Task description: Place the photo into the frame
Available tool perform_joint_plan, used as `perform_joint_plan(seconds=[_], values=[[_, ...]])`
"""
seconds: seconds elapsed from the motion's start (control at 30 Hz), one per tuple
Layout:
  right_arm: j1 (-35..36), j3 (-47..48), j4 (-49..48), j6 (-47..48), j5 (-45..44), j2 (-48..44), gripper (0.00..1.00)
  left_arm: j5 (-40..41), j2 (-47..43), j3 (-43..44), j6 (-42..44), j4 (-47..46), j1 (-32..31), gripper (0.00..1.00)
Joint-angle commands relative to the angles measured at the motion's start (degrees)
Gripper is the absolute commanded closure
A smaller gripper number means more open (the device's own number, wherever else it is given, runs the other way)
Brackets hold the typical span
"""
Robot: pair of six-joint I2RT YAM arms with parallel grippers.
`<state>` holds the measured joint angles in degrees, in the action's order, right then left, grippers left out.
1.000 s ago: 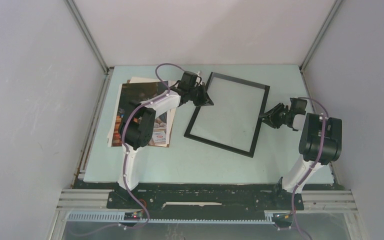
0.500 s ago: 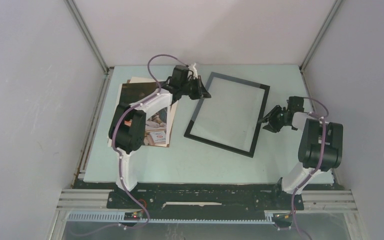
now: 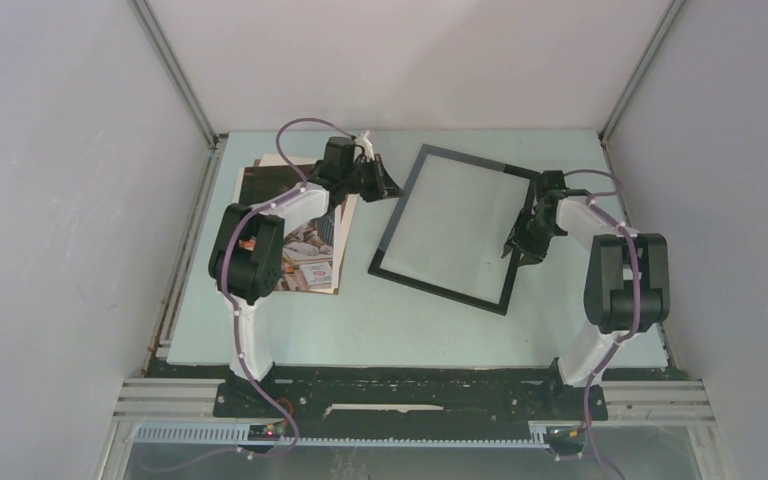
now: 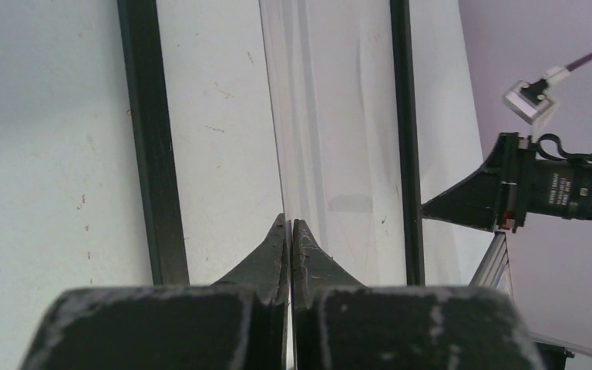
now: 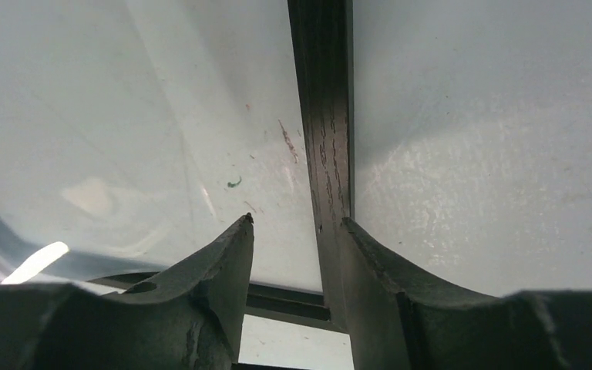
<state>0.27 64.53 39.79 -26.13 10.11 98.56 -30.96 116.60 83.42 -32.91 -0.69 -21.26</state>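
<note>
- The frame (image 3: 438, 292) lies flat in the middle of the pale green table (image 3: 290, 330). It is black and thin, and it sits a bit crooked.
- The photo (image 3: 260, 190) is not in the frame. It lies on the left side of the table, partly under the left arm, and well apart from the frame.
- The photo's far end is dark. Its near end has colored stripes and a small printed patch, but the words there are too small to read.
- A pale sheet (image 3: 272, 159) peeks out from under the photo at its far edge.
- The left gripper (image 3: 388, 185) is by the far left corner of the frame.
- In the left wrist view, its two fingers (image 4: 277, 239) are pressed tight together. The edge of a thin clear pane (image 4: 331, 139) runs straight out from between the tips, so they pinch the pane.
- The right gripper (image 3: 516, 250) is at the right side of the frame.
- In the right wrist view, its fingers (image 5: 235, 247) stand apart, and the black bar of the frame goes between them. The bar is close against one finger, and there is a gap at the other.
- There is tiny white writing on the right gripper's body in the left wrist view. It cannot be read.
</note>
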Motion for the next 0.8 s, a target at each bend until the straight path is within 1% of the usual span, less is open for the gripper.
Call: perform_joint_plan(seconds=[0.0,0.1,0.27,0.33,0.4,0.43,0.5,0.57,0.63,0.7,0.77], values=[[1.64,4.23,8.06,3.17,-7.99,2.64,0.48,-2.26,-2.14,-1.25,-0.06,-5.00,0.06,1.00],[1.19,6.61,9.98,4.85,-9.81,5.62,0.48,-2.95,-2.27,-2.35,-1.36,-7.08,0.31,1.00],[0.69,10.56,9.97,7.63,-6.86,10.93,0.57,-4.34,-2.50,-4.35,-3.61,-10.63,0.40,1.00],[0.87,11.96,10.02,9.98,-4.49,13.26,0.59,-4.73,-2.86,-5.40,-3.99,-11.05,0.40,1.00],[1.43,13.61,11.72,13.02,-5.07,16.21,0.62,-5.01,-3.34,-6.53,-5.01,-11.58,0.42,1.00],[1.84,14.18,12.34,14.20,-7.07,17.58,0.65,-5.57,-3.69,-6.98,-5.67,-11.68,0.47,1.00],[2.59,14.00,12.62,16.10,-9.22,18.98,0.75,-6.72,-4.99,-8.33,-7.81,-12.09,0.64,1.00],[3.01,13.00,12.32,17.70,-9.87,18.73,0.86,-8.16,-6.67,-10.03,-10.31,-13.24,0.97,1.00],[3.07,11.21,11.20,19.48,-10.10,17.06,0.94,-8.54,-8.74,-12.25,-12.31,-15.40,1.23,1.00],[3.14,9.96,10.20,21.70,-9.46,15.62,0.98,-7.83,-10.43,-13.84,-12.58,-15.90,1.37,1.00],[3.18,9.73,9.64,23.19,-8.20,14.97,1.00,-7.77,-11.21,-14.59,-13.00,-15.83,1.39,1.00]])
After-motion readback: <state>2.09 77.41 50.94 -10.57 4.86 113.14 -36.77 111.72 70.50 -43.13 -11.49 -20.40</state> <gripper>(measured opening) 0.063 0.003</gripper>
